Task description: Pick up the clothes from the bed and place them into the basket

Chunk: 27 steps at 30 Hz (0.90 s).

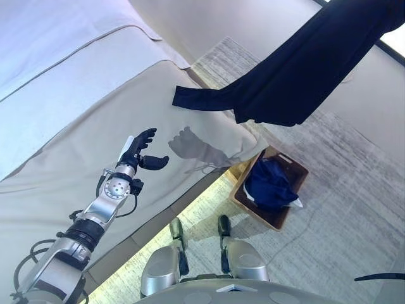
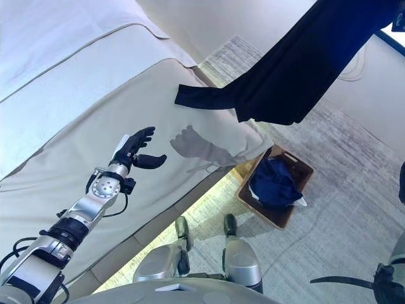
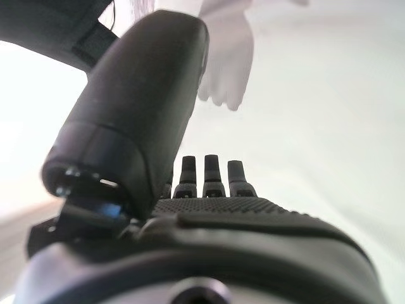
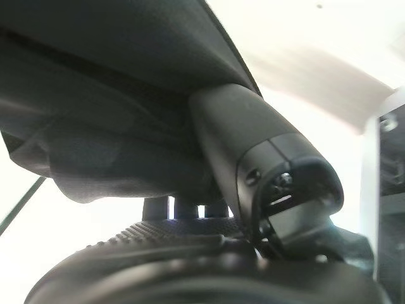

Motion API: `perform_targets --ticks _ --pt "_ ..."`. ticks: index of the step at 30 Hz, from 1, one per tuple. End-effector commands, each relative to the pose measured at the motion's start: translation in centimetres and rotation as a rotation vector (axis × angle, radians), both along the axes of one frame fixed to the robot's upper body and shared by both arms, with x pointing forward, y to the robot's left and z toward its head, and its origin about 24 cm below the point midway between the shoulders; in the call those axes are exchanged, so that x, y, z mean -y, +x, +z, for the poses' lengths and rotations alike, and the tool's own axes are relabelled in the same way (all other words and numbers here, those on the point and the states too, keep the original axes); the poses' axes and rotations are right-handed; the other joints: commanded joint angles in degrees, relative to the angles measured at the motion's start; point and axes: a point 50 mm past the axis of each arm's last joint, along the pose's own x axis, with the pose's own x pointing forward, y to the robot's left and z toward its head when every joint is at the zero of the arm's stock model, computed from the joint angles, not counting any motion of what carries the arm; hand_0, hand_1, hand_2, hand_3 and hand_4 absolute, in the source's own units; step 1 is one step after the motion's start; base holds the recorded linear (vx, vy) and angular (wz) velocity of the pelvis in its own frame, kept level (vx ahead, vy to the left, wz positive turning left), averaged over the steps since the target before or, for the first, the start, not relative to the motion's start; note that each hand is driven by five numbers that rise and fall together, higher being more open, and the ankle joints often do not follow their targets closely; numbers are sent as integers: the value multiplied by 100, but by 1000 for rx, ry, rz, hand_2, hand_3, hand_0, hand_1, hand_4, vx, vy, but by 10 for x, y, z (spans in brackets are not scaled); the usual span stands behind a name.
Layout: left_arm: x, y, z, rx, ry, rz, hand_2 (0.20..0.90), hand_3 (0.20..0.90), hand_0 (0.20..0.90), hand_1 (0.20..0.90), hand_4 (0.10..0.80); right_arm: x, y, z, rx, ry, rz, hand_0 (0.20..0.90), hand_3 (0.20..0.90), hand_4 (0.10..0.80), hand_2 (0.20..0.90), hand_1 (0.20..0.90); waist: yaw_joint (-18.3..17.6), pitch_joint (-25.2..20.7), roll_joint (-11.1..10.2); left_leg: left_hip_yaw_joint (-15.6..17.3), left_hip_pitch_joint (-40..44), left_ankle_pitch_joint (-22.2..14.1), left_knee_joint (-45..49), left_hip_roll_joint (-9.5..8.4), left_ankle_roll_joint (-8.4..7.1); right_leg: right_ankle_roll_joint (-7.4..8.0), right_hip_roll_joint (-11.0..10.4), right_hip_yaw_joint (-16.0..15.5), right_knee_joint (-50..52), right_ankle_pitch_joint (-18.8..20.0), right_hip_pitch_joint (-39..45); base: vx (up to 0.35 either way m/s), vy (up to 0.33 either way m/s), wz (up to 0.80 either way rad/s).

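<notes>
A dark navy garment (image 1: pixel 297 69) is held aloft at 1 o'clock, draped down from the upper right corner, one sleeve trailing over the bed (image 1: pixel 76 126) edge. In the right wrist view the right hand (image 4: pixel 209 240) is seen with thumb and fingers closed on that cloth. The left hand (image 1: pixel 140 151) is raised over the beige cover at 9 o'clock, fingers straight and spread, nothing held. The brown basket (image 1: pixel 273 218) is set on the grey rug (image 1: pixel 354 190) at 4 o'clock, beside the bed corner, with blue clothes (image 1: pixel 271 183) already piled inside.
</notes>
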Motion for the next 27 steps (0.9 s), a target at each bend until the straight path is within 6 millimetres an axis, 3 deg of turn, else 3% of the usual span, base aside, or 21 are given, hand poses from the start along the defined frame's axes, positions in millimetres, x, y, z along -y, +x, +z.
perform_targets --ticks 1,6,14,27 --pt "6 -29 -43 -67 45 -4 900 900 900 900 800 3 -17 12 123 -111 -19 300 200 100 300 300 -41 -1940 83 -191 145 -535 3 154 -230 58 187 -28 63 110 -227 17 -10 -16" --pt "-2 -39 -64 -163 84 33 900 900 900 900 800 11 -27 12 205 -49 -29 300 200 100 300 300 -281 -1991 89 -16 171 -565 3 209 -238 66 250 169 65 115 -291 13 -1 -26" --pt "-1 -36 -62 -159 81 14 900 900 900 900 800 22 -37 10 199 -49 -17 300 200 100 300 300 -479 -1993 132 132 210 -602 3 214 -234 88 283 335 85 140 -348 -7 7 -13" --pt "11 -28 -58 -144 80 -22 900 900 900 900 800 -40 14 -71 -228 -217 370 300 200 100 300 300 -467 -1961 156 199 219 -578 3 192 -204 81 279 381 55 199 -411 -11 -3 -7"
